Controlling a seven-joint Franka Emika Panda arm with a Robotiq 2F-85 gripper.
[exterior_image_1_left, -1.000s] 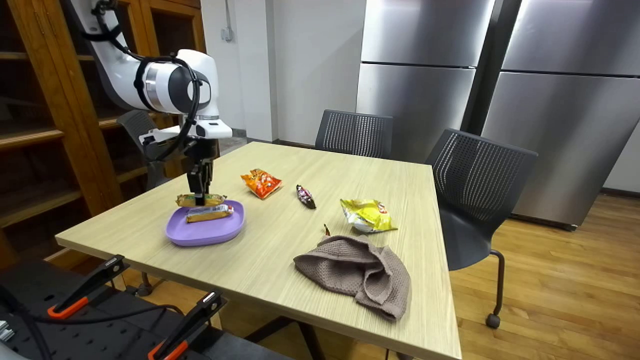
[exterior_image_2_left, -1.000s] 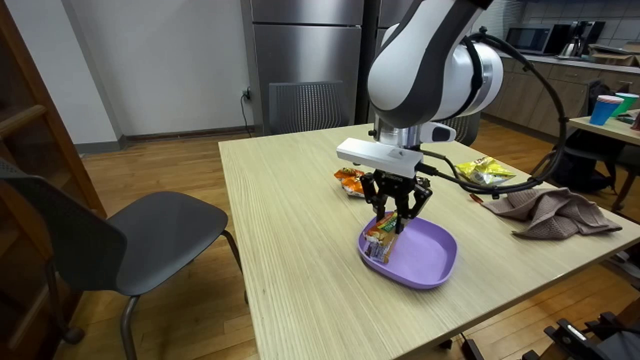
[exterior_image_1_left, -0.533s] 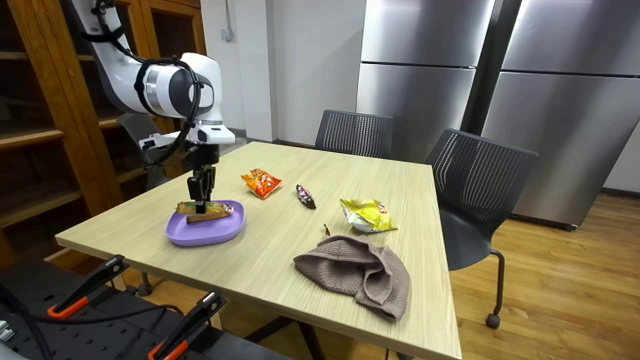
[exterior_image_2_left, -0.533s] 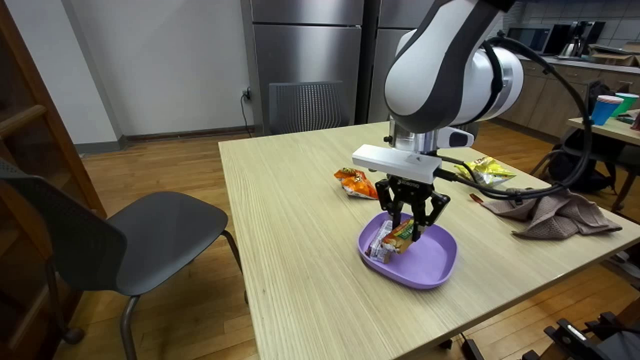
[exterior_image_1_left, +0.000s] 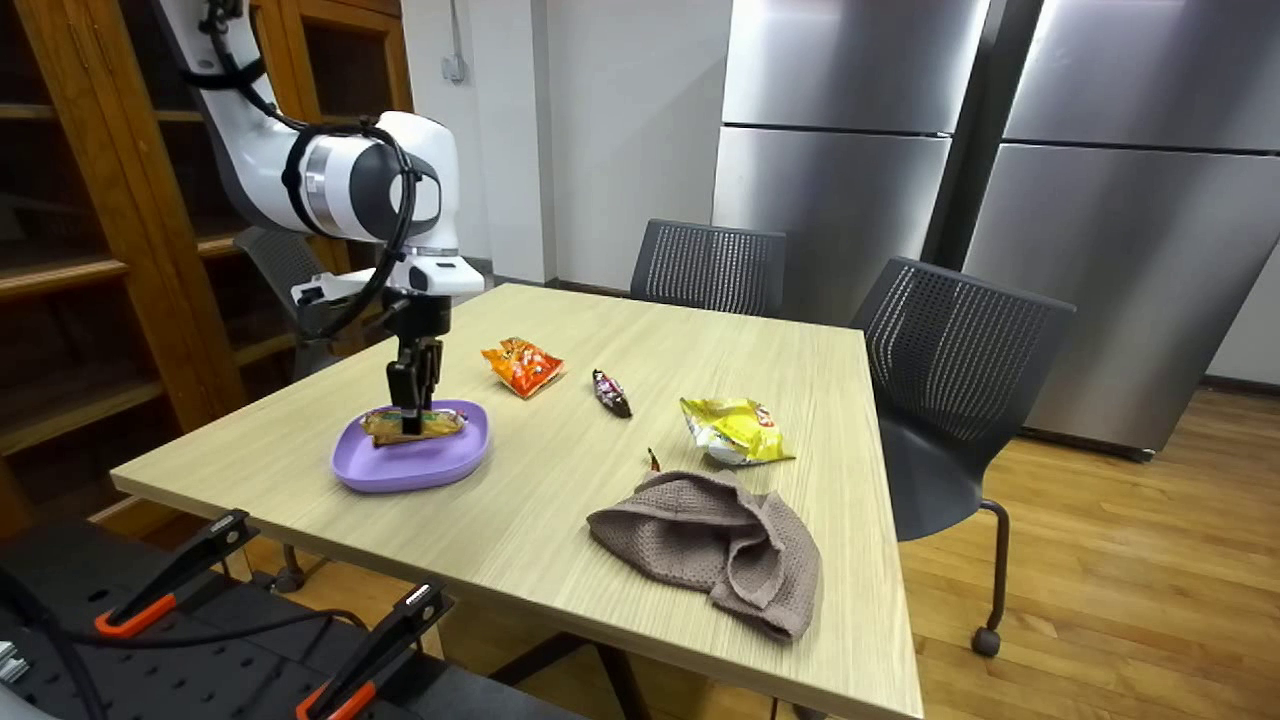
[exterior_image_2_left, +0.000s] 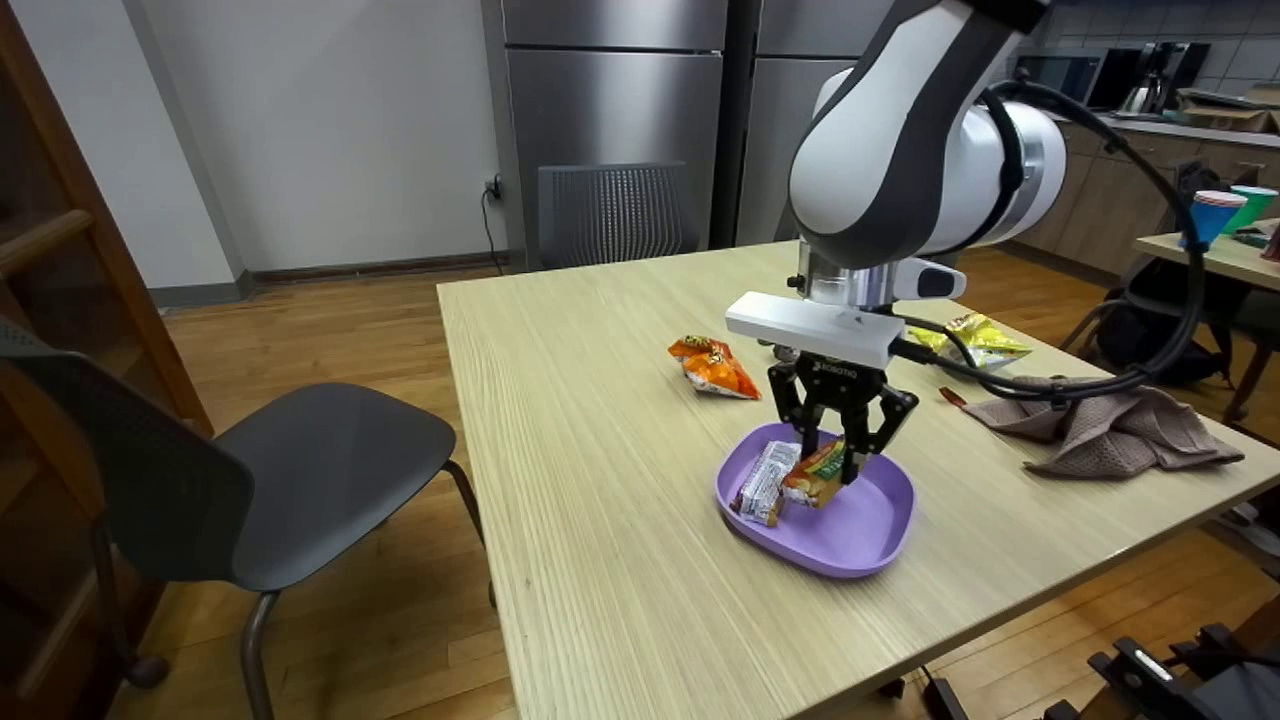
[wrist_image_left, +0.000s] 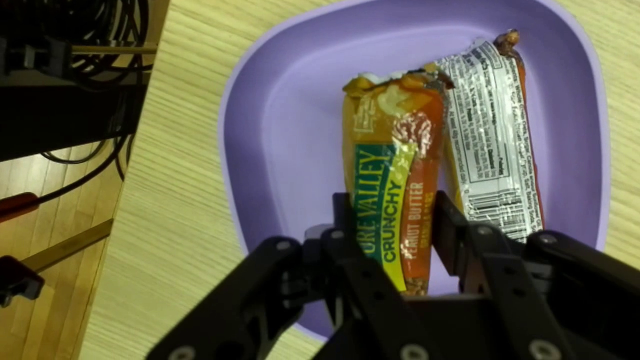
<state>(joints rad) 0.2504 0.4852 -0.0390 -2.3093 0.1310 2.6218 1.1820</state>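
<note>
My gripper (wrist_image_left: 393, 215) is shut on a green, yellow and orange wrapped granola bar (wrist_image_left: 395, 130), gripped across its sides in the wrist view. Below and around it lies a purple plate (wrist_image_left: 300, 120). A second granola bar (wrist_image_left: 492, 145), its white printed back facing up, rests in the plate just beside the held one. In an exterior view the held bar (exterior_image_2_left: 812, 478) is slightly tilted, low inside the plate (exterior_image_2_left: 870, 525); whether it touches the plate floor I cannot tell. From another angle the gripper (exterior_image_1_left: 411, 425) covers the bar's middle, and the second bar is mostly hidden behind the held one.
On the wooden table are an orange snack bag (exterior_image_1_left: 525, 367), a small dark wrapped candy (exterior_image_1_left: 611, 393), a yellow chip bag (exterior_image_1_left: 738, 430) and a crumpled brown cloth (exterior_image_1_left: 715, 545). Chairs (exterior_image_1_left: 945, 390) stand around it. Black clamps (exterior_image_1_left: 375, 650) sit near one table edge.
My gripper has come down with the bar and shifted sideways, from above the second bar to beside it, lower inside the plate. The grip has stayed the same.
</note>
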